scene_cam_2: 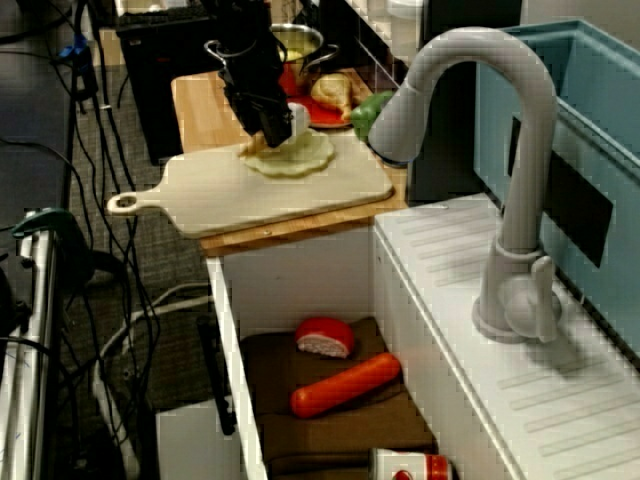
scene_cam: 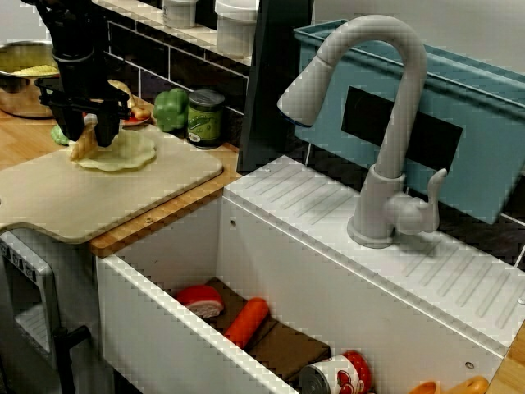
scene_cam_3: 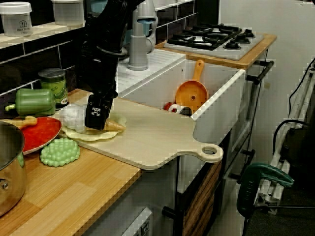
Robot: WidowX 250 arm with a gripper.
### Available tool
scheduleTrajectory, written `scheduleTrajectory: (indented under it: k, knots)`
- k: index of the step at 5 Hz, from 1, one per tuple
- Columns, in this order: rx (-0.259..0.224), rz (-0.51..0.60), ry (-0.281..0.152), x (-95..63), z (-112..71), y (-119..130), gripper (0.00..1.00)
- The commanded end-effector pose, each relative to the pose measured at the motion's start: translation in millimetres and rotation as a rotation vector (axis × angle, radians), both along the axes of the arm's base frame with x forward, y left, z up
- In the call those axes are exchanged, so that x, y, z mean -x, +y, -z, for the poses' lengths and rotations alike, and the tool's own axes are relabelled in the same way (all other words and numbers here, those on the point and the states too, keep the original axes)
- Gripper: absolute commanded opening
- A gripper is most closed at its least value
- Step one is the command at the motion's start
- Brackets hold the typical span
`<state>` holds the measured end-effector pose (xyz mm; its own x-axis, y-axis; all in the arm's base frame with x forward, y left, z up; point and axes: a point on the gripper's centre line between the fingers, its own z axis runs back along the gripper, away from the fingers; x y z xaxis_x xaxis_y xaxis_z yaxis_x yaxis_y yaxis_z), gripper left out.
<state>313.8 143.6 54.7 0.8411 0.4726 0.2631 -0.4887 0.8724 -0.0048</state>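
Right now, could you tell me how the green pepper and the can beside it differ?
The green pepper lies on its side; the can stands upright. The pepper is plain bright green and lumpy; the can is a smooth cylinder with a printed label. Both sit on the wooden counter.

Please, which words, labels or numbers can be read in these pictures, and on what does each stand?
None reads clearly.
White jar: dark print, too small.
Green can: label blurred.
Red-and-white can: label blurred.
Pincer: white sign, no legible letters.
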Motion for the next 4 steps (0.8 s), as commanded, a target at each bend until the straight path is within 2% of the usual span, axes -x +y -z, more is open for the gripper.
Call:
scheduleTrajectory:
  k: [1, 4]
  knots:
    - [-0.010, -0.015, -0.047, 0.6, -21.9, 14, 0.00]
    - [0.035, -0.030, -0.055, 7.7, -51.9, 27, 0.00]
